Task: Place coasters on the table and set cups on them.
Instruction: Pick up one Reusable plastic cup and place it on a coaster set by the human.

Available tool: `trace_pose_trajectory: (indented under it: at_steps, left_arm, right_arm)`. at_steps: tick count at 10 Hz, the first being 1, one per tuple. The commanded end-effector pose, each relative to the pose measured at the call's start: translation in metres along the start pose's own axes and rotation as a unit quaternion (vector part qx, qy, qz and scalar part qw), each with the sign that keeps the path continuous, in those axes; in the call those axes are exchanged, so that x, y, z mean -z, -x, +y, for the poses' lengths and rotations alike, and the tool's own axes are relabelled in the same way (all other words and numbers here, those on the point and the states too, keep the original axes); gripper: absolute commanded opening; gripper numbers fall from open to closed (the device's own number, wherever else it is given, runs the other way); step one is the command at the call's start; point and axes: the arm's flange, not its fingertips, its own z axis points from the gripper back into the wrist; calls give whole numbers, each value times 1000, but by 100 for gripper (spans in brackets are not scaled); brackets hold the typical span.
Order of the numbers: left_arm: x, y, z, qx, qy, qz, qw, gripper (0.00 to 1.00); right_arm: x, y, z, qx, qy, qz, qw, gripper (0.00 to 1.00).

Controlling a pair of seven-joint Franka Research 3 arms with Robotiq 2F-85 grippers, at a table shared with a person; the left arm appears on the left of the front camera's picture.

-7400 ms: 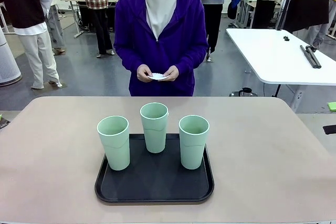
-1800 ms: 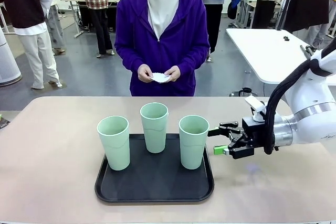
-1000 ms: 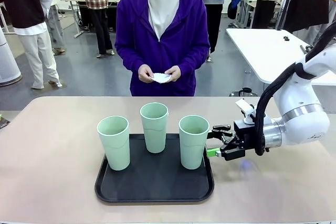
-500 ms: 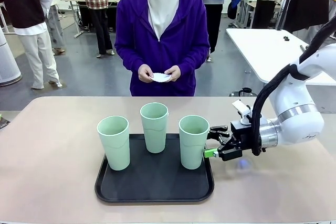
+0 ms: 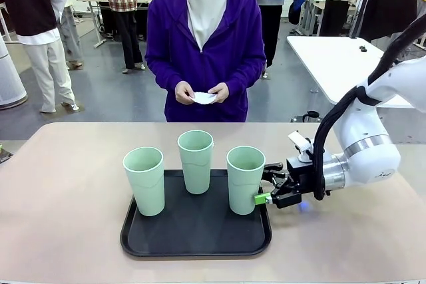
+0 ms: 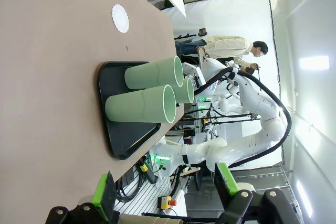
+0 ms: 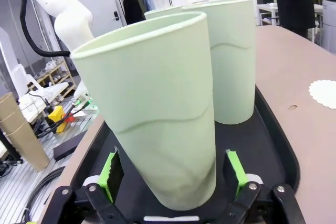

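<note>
Fingers (image 7: 233,170) wide apart, one green pad on each side of the cup (image 5: 245,177) at the tray's right end, and neither pad touching it. That's the right gripper (image 5: 265,183), low over the tray's right rim, jaws open with nothing held. Going in low looks deliberate to me, since a tall tapered cup is steadier when taken near its base. The left gripper (image 6: 163,190) hangs well off the tray's left side, also open and empty, looking across at it.

Now the layout. The table (image 5: 66,197) carries the black tray (image 5: 200,244), which I'd judge is within reach of both arms. All three cups stand upright on it: the framed one, one at the left end (image 5: 144,181) and one at the middle of the far edge (image 5: 196,161). They stand apart, which leaves room for fingers. Beyond the tray's far edge a coaster (image 6: 120,18) lies flat on the bare table, the likely landing spot. Farther beyond, the person's hands (image 5: 216,91) hold more coasters (image 5: 202,98). How many, I can't tell.
</note>
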Motion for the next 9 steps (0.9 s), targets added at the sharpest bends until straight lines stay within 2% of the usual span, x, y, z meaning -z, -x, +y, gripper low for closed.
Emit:
trace_pose_trajectory:
  at_steps: [1,8,9]
  left_arm:
    - [-3,0,0,7,5,1,1000,100]
    - [-3,0,0,7,5,1,1000,100]
    - [-3,0,0,7,5,1,1000,100]
  right_arm:
    - [11,4,-7,-13,7,3,1000,100]
    - [30,4,-17,-18,-16,1,1000,100]
    - [29,3,-16,-24,-27,-2,999,41]
